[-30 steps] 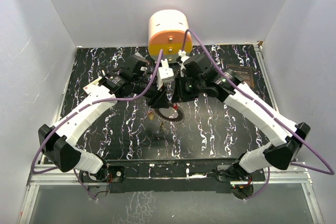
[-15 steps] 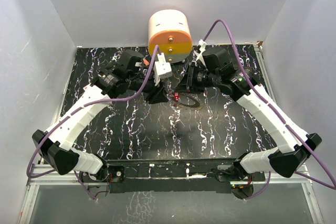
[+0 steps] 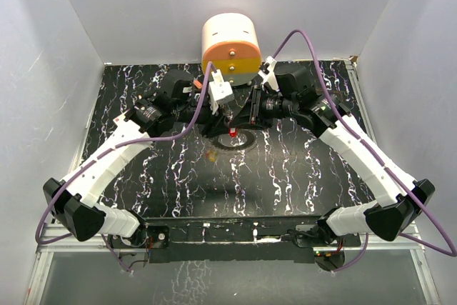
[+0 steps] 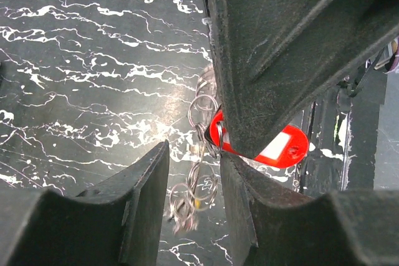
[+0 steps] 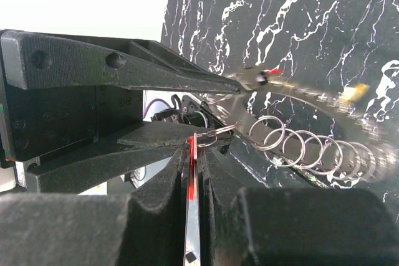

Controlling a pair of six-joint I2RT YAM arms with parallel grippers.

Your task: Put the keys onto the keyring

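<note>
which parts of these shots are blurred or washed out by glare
Right wrist: the keyring smears into motion blur toward the right edge. Left wrist: glare whitens a patch of the table mid-frame, the keyring's lower loops are blurred, the red tag is sharp. Top external: evenly lit and sharp, though the keyring is blurred there.

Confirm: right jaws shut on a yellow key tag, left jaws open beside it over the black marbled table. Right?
Colour is wrong: the key tag in the right gripper's jaws is red, not yellow, as the left wrist view shows. Rest holds: right jaws shut on it, left gripper's jaws open beside it, over the black marbled table.
</note>
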